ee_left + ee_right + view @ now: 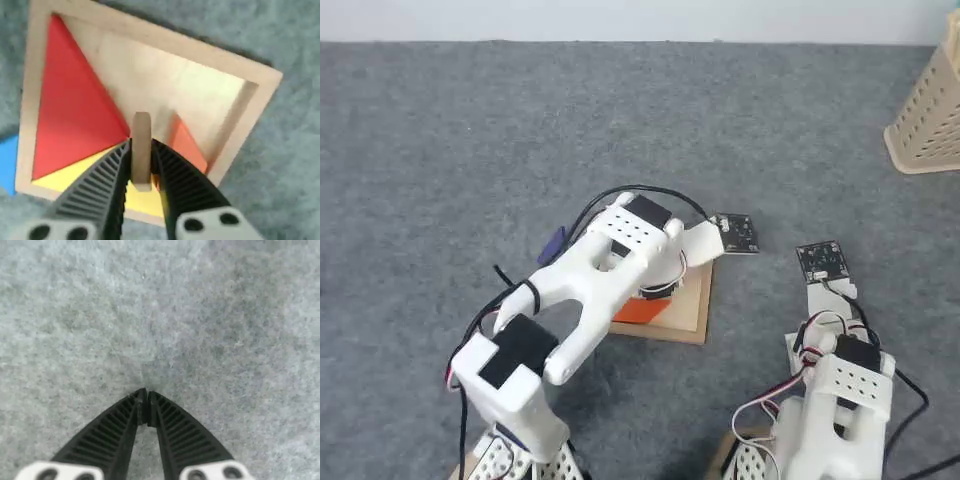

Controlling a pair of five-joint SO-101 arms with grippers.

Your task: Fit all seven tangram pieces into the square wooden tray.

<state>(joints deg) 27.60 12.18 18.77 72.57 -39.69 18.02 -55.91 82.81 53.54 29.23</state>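
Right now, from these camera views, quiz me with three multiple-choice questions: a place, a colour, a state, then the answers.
1. The flat blue piece lies: A inside the square wooden tray; B on the grey carpet outside it; C on its rim.
2. The large flat triangle nearest it in the tray is: A green; B red; C purple.
3. The left end effector is: A wide open; B flat on the carpet; C shut on a thin tan-edged piece held on edge.
Answers: B, it lies on carpet past the rim; B, it shows red; C, it clamps the piece's faces.
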